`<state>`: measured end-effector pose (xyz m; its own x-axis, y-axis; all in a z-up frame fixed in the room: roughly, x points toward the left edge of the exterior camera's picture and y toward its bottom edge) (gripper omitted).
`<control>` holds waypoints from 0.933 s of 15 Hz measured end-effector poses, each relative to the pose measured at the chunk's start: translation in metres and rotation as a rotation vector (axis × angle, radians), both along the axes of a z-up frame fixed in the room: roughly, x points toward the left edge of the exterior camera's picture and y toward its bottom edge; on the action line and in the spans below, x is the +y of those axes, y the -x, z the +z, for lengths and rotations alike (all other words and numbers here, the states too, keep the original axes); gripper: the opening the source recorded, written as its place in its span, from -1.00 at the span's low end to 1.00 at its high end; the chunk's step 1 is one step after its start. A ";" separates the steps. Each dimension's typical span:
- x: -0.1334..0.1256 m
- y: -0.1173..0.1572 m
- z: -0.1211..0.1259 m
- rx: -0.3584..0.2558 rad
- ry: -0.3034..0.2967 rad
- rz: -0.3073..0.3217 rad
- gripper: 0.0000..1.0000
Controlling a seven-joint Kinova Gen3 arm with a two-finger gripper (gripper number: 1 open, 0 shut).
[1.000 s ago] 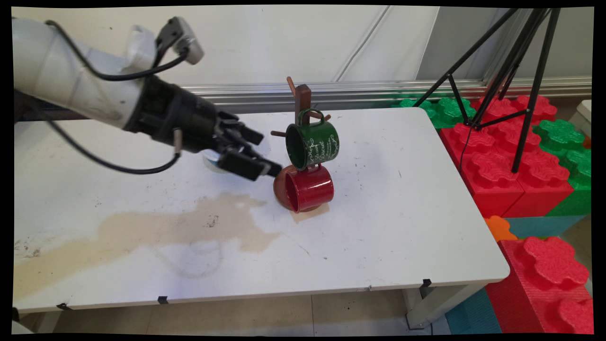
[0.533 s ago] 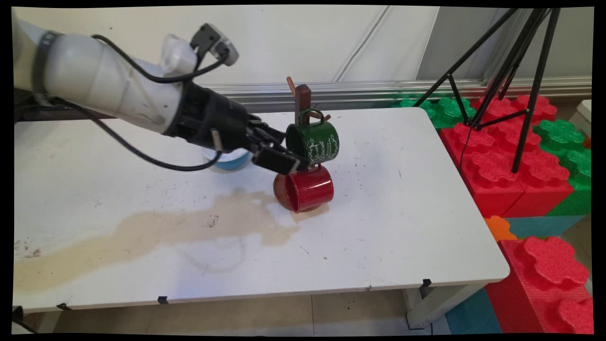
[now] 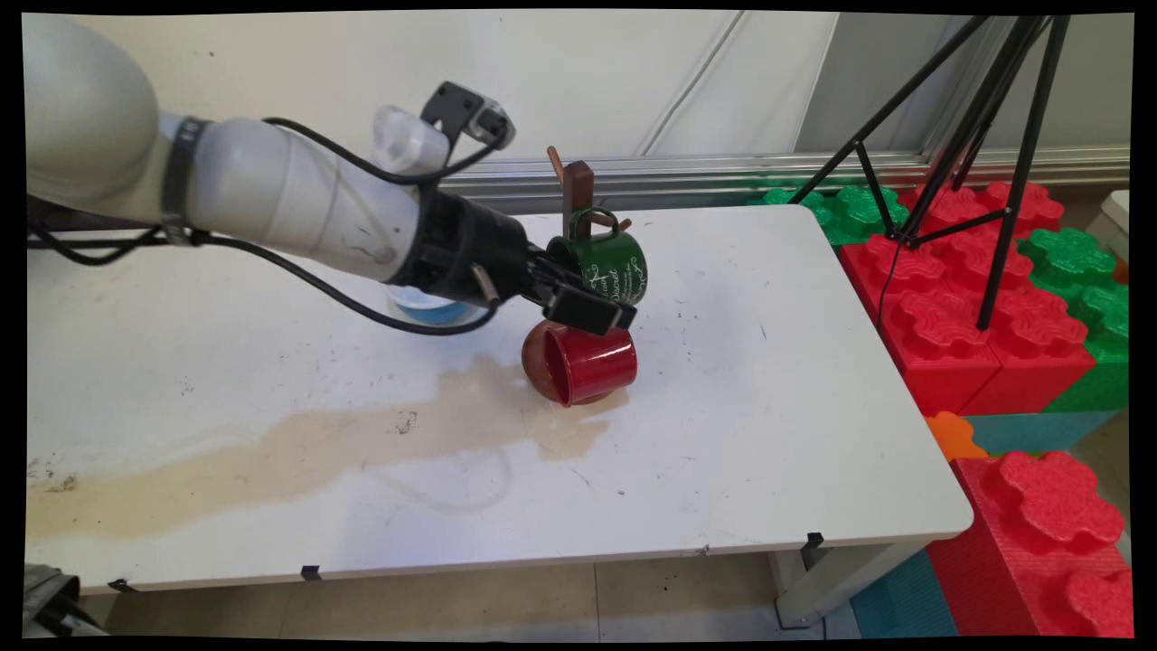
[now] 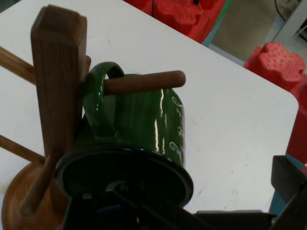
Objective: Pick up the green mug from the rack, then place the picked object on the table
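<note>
Green mug (image 3: 607, 265) hangs by its handle on a peg (image 4: 144, 82) of the wooden mug rack (image 3: 577, 185), mouth facing the arm, white lettering on its side. Hand view: the peg passes through the handle loop; the mug's dark rim fills the lower centre of the frame.

Pincer (image 3: 578, 294): at the green mug's mouth, approx. level w/ the lower rim. One finger (image 3: 589, 309) lies outside, under the mug wall; the other is hidden at or inside the mouth. Pincer is spread, w/ the rim between the fingers; contact w/ the mug cannot be confirmed. Hand view shows a black finger (image 4: 288, 179) at lower right, well clear of the mug.

Red mug (image 3: 586, 362): directly below the green one, on its side, mouth toward the arm, over the rack's round wooden base (image 4: 19, 206).

Blue-and-white bowl (image 3: 432, 310): on the tabletop (image 3: 768, 425) behind the wrist, mostly hidden by the arm.

Arm's tan shadow: runs from the rack base across the tabletop to the left edge.

Beyond the tabletop's right side: red and green foam blocks (image 3: 985, 298), black tripod (image 3: 985, 136) standing on them.
</note>
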<state>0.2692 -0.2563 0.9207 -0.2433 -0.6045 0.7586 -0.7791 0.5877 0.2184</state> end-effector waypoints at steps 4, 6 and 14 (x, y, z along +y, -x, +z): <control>-0.005 0.010 -0.012 0.016 -0.011 0.031 1.00; -0.007 0.014 -0.016 0.022 -0.015 0.044 1.00; -0.007 0.019 -0.023 0.012 -0.015 0.076 -1.00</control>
